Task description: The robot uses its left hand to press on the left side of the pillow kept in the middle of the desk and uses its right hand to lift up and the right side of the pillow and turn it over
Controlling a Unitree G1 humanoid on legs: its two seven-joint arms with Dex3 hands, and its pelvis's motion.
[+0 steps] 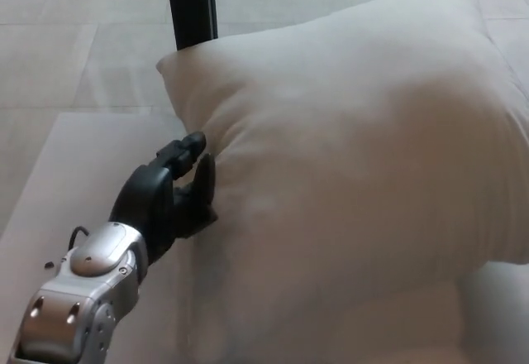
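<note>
A large white pillow (pixel 355 174) fills the middle and right of the head view, lying on the white desk (pixel 91 182). My left hand (pixel 169 194) has come in from the lower left on its silver forearm (pixel 83 306). Its black fingers (pixel 186 150) are apart and touch the pillow's left edge, holding nothing. The pillow's lower right part runs out of the picture. My right hand does not show.
A black post (pixel 191 4) stands behind the pillow's far left corner. Beyond the desk's far edge lies a pale tiled floor (pixel 74 41). A small dark speck (pixel 50 265) sits on the desk near my forearm.
</note>
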